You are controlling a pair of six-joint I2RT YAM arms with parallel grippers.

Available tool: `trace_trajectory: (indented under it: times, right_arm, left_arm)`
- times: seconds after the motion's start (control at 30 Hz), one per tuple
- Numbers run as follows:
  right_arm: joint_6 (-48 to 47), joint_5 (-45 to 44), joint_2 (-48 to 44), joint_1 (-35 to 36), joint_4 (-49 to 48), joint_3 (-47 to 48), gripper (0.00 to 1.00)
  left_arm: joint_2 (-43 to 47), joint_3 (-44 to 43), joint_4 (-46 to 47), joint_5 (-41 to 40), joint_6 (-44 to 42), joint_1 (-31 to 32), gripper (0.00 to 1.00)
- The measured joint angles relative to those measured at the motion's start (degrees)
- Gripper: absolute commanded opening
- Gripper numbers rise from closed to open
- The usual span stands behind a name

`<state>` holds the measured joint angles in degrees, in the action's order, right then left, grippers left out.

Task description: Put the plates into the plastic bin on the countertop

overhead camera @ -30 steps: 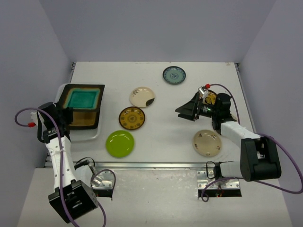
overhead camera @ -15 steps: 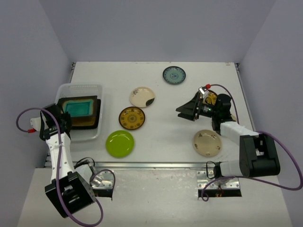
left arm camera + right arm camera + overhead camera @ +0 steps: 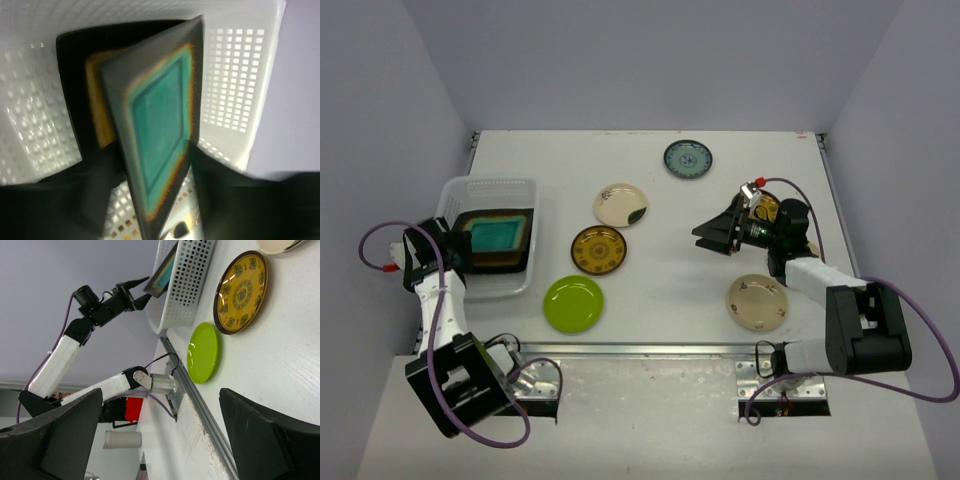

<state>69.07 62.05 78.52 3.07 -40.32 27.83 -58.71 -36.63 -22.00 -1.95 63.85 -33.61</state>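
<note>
The big teal square plate (image 3: 160,130) is leaning tilted inside the white plastic bin (image 3: 490,184), on an amber square plate (image 3: 93,100). The left pincer (image 3: 455,247) is sitting around its near corner, squeezing or letting go I cannot tell. The right pincer (image 3: 702,238) is hanging wide open, empty. I think the left one needs to let go, back out, then fetch the lime green round plate (image 3: 573,303) nearby.

Glossy teal plate (image 3: 160,125), slotted plastic bin (image 3: 235,75)

Lavender walls (image 3: 650,60) on three sides (plus a white cylinder (image 3: 122,439)).
</note>
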Motion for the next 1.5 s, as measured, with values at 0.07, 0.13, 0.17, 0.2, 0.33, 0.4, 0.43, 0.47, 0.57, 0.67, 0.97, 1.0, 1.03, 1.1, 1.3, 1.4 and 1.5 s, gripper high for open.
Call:
trace_trajectory:
  times: [0.07, 0.13, 0.17, 0.2, 0.33, 0.4, 0.43, 0.47, 0.57, 0.67, 0.97, 1.0, 1.03, 1.1, 1.3, 1.4, 1.5]
  right_arm:
    - [0.1, 0.0, 0.0, 0.0, -0.1, 0.0, 0.99]
    - [0.2, 0.0, 0.2, 0.0, -0.2, 0.0, 0.99]
    - [0.2, 0.0, 0.3, 0.0, -0.3, 0.0, 0.99]
    - [0.3, 0.0, 0.5, 0.0, -0.4, 0.0, 0.99]
    - [0.8, 0.0, 1.1, 0.0, -0.7, 0.0, 0.99]
    - [1.0, 0.0, 1.2, 0.0, -0.8, 0.0, 0.99]
    - [1.1, 0.0, 1.2, 0.0, -0.9, 0.0, 0.99]
    - [1.1, 0.0, 1.2, 0.0, -1.0, 0.0, 0.99]
    - [1.3, 0.0, 1.2, 0.0, -1.2, 0.0, 0.99]
    - [1.2, 0.0, 1.2, 0.0, -1.2, 0.0, 0.99]
    - [-11.0, -9.3, 1.1, 4.0, 18.1, 5.3, 0.99]
    - [-12.5, -11.2, 1.2, 5.7, 20.3, 6.6, 0.99]
    - [-13.8, -12.9, 1.5, 7.8, 21.8, 7.8, 0.99]
    - [-15.4, -15.2, 3.1, 11.6, 22.9, 9.6, 0.99]
    - [-15.0, -18.6, 14.0, 19.7, 17.2, 10.6, 0.88]
    - [-13.1, -21.2, 24.1, 22.1, 13.5, 13.4, 0.78]
    - [-11.1, -23.6, 32.4, 24.2, 11.6, 16.7, 0.60]
  left_arm:
    - [-0.6, -0.1, 1.9, 1.4, -0.5, -0.1, 0.89]
    - [-1.0, -0.1, 2.1, 1.9, -1.3, -0.2, 1.00]
    - [-1.0, -0.1, 2.2, 1.9, -1.6, -0.2, 1.00]
    - [-0.8, -0.2, 2.1, 1.9, -1.8, -0.2, 1.00]
    - [0.5, -0.4, 1.7, 1.9, -2.4, -0.2, 1.00]
    - [1.2, -1.2, 1.4, 2.1, -2.8, -0.2, 1.00]
    - [1.3, -2.0, 1.2, 2.1, -3.1, -0.2, 1.00]
    - [1.4, -2.8, 1.1, 2.1, -3.5, -0.2, 1.00]
    - [0.4, -7.0, -2.6, 2.0, -5.5, -0.2, 1.00]
    - [-3.1, -13.3, -7.2, 1.2, -8.8, -0.2, 1.00]
    - [-1.6, -17.6, -7.1, 14.2, -22.4, 1.6, 1.00]
    - [-0.9, -17.6, -6.3, 15.1, -24.0, 3.6, 1.00]
    - [-0.1, -17.6, -5.5, 16.1, -25.5, 6.5, 1.00]
    - [1.4, -17.5, -3.7, 18.0, -28.7, 13.9, 1.00]
    - [5.5, -12.6, -0.2, 22.0, -37.2, 24.8, 1.00]
    - [9.1, -7.4, 0.3, 21.5, -40.1, 25.2, 1.00]
    - [12.7, -3.9, -0.1, 21.5, -41.3, 25.8, 1.00]
